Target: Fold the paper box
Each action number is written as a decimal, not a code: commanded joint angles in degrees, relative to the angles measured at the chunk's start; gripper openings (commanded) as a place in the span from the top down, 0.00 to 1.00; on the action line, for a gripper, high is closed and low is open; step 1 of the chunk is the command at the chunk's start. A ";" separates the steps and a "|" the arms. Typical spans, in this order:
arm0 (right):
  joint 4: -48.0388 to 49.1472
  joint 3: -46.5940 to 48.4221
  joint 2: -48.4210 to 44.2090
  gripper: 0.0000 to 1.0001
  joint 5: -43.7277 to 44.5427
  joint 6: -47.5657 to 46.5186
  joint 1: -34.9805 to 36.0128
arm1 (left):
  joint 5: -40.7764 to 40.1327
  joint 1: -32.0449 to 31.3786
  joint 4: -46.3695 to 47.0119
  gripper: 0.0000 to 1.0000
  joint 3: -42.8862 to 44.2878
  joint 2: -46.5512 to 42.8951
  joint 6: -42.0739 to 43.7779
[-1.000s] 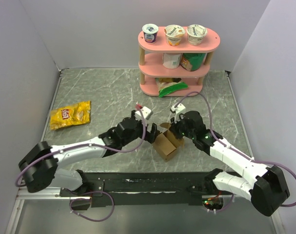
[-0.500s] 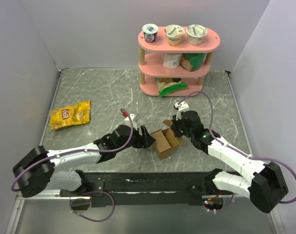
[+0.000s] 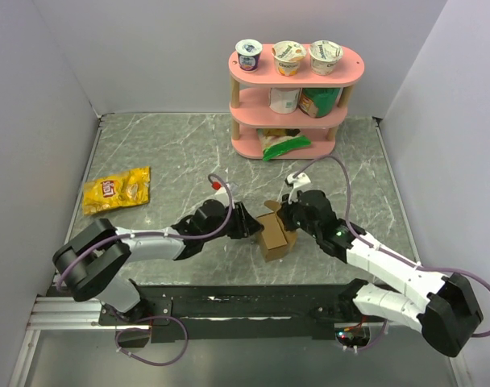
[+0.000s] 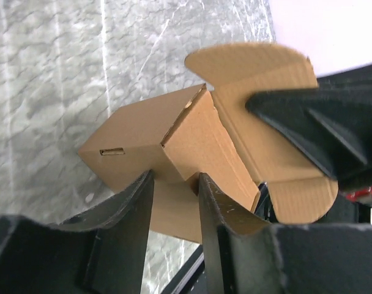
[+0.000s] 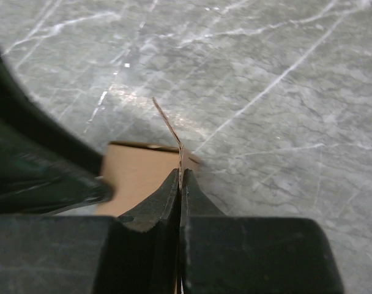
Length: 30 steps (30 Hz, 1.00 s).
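Observation:
The paper box (image 3: 275, 235), plain brown cardboard and partly folded, stands at the middle of the table's near side between both arms. My left gripper (image 3: 250, 226) presses in from the box's left. In the left wrist view the left gripper (image 4: 174, 184) has narrowed jaws straddling a corner wall of the box (image 4: 143, 138), both tips touching cardboard. A rounded flap (image 4: 250, 61) stands open behind. My right gripper (image 3: 284, 214) is at the box's far right top. In the right wrist view the right gripper (image 5: 180, 179) is shut on a thin upright flap (image 5: 167, 122) of the box (image 5: 137, 168).
A pink three-tier shelf (image 3: 246, 131) with yogurt cups and packets stands at the back. A yellow snack bag (image 3: 116, 190) lies at the left. White walls close in on three sides, and a black rail (image 3: 245, 308) runs along the near edge.
My left gripper has come in against the box's left side and its jaws have narrowed from wide open onto the cardboard. The box has turned slightly. The right gripper kept its pinch on the flap.

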 commanded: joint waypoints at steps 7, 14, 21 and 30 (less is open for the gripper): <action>3.06 -3.74 -4.69 0.82 -5.81 -5.08 1.80 | -0.35 -0.50 -2.37 0.67 3.68 3.93 2.83; 3.41 -3.21 -4.70 0.31 -5.76 -9.74 1.80 | 0.62 -0.50 -2.19 0.69 4.73 5.16 7.57; 3.41 0.48 -1.62 0.16 -9.85 -15.19 -2.85 | -1.05 -0.50 -5.27 0.70 6.14 3.76 12.67; 3.42 2.41 -1.71 0.40 -20.60 -18.88 -11.11 | -0.09 -0.50 -7.65 0.71 8.34 4.37 15.66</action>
